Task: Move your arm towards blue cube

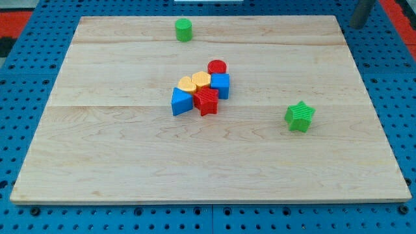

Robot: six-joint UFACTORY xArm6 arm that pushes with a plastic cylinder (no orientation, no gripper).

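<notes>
The blue cube (221, 84) sits in a tight cluster at the board's middle. It touches a red cylinder (217, 66) above it, a red star (207, 101) at its lower left and a yellow block (201, 80) on its left. My rod shows at the view's top right corner. My tip (357, 24) is just off the board's top right corner, far up and right of the blue cube and touching no block.
A second yellow block (187, 84) and a blue wedge-like block (181, 101) form the cluster's left side. A green cylinder (184, 29) stands near the top edge. A green star (299, 116) lies at the right. The wooden board (117, 156) rests on a blue pegboard.
</notes>
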